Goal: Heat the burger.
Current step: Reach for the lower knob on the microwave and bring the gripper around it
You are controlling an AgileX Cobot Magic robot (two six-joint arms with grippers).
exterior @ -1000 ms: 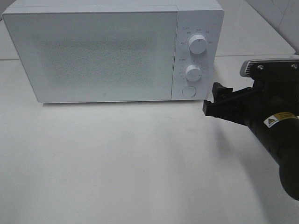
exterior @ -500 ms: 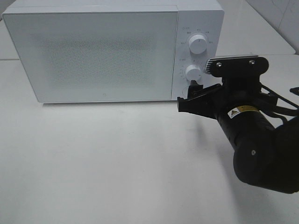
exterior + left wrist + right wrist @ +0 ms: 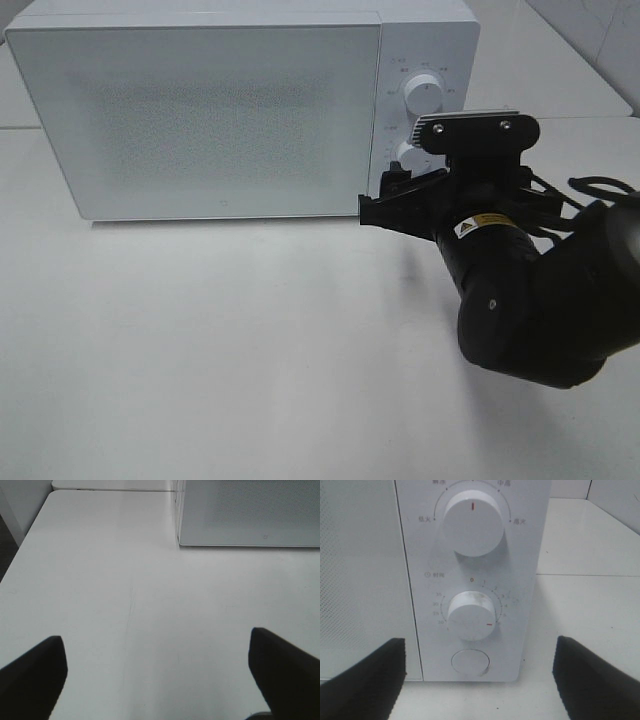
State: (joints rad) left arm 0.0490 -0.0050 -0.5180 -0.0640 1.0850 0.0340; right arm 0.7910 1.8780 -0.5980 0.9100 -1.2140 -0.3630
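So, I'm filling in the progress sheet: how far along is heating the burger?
Done, apparently: the microwave door is shut and the timer knob has its red mark off zero. No burger shows, so I cannot tell if it is inside. In hand: the right claw hangs open before that knob and the round button; the left claw idles open over the table. Left: probably the heating itself and unloading.

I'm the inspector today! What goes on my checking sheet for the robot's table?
Surface: white table, smooth.
Job's things: burger not seen; microwave door shut.
Clutter: nothing seen.
Grippers: right pincer open, facing the timer knob and button; left pincer open over the table.
Cables: black cable by the right arm.
Surroundings: pale tiles behind the table.
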